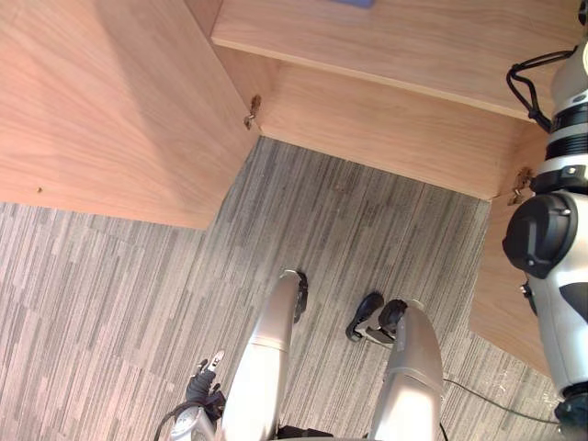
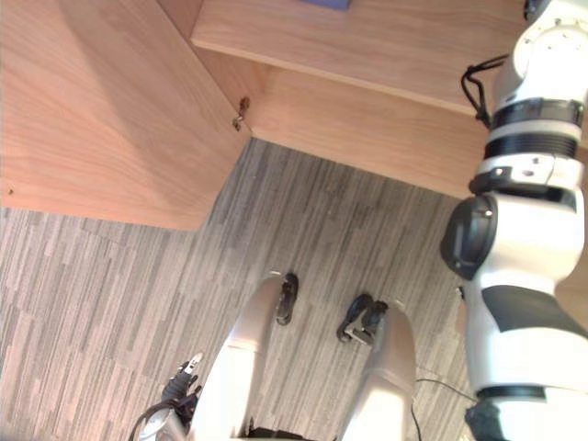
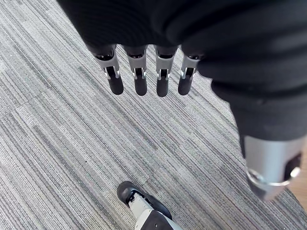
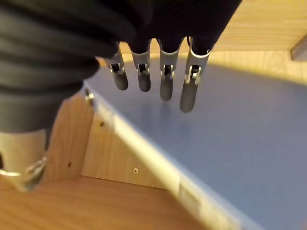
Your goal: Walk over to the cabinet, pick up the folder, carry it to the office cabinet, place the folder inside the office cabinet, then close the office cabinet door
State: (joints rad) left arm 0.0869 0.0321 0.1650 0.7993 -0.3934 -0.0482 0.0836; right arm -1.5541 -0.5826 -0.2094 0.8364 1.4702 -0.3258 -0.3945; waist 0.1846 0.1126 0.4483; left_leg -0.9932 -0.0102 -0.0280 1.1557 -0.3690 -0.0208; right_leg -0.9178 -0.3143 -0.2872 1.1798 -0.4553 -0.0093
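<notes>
A blue-grey folder lies flat inside the wooden office cabinet, and a small corner of another folder shows on the upper shelf. My right hand is open just over the folder's cover, fingers straight and closed round nothing. I cannot tell whether the fingertips touch it. My right arm reaches up into the cabinet at the right of the eye views. Down at my side, over the carpet, my left hand hangs open and empty, and the left hand also appears at the bottom of the left eye view.
The cabinet's left door stands swung open toward me, with its hinge at the inner corner. The right door is open too, beside my right arm. Grey striped carpet covers the floor in front.
</notes>
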